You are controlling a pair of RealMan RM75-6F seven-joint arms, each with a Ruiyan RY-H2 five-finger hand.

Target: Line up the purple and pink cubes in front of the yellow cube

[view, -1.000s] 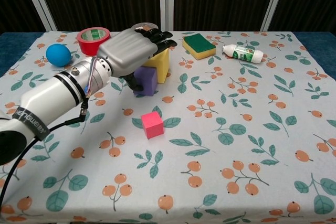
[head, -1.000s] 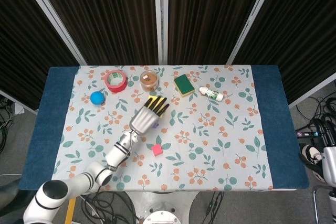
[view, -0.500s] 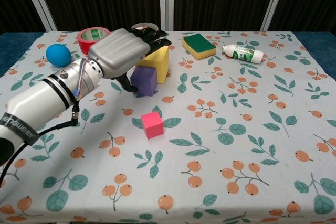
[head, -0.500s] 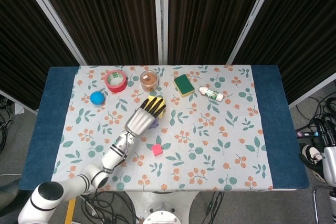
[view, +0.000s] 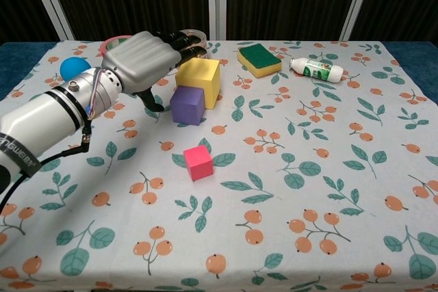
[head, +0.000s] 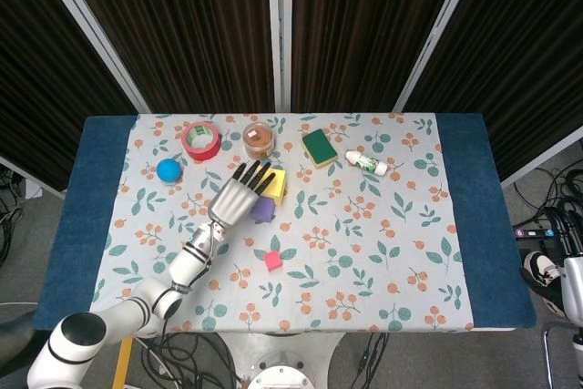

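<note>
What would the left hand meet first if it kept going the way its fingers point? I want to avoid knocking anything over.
Probably the brown container: the left hand points toward it, passing left of the yellow cube. Height is unclear.

Chest view: left hand point(view: 140, 59) covers most of the red tape roll point(view: 107, 42) and part of the clear container point(view: 194, 34), and hides the blue ball's point(view: 69, 68) right side. Purple cube point(view: 187, 105) blocks the yellow cube's point(view: 199, 76) lower front corner. Left forearm is cut off at the left edge. Bottle point(view: 315, 68) label text is too small to read. Right hand isn't visible in either view.
</note>
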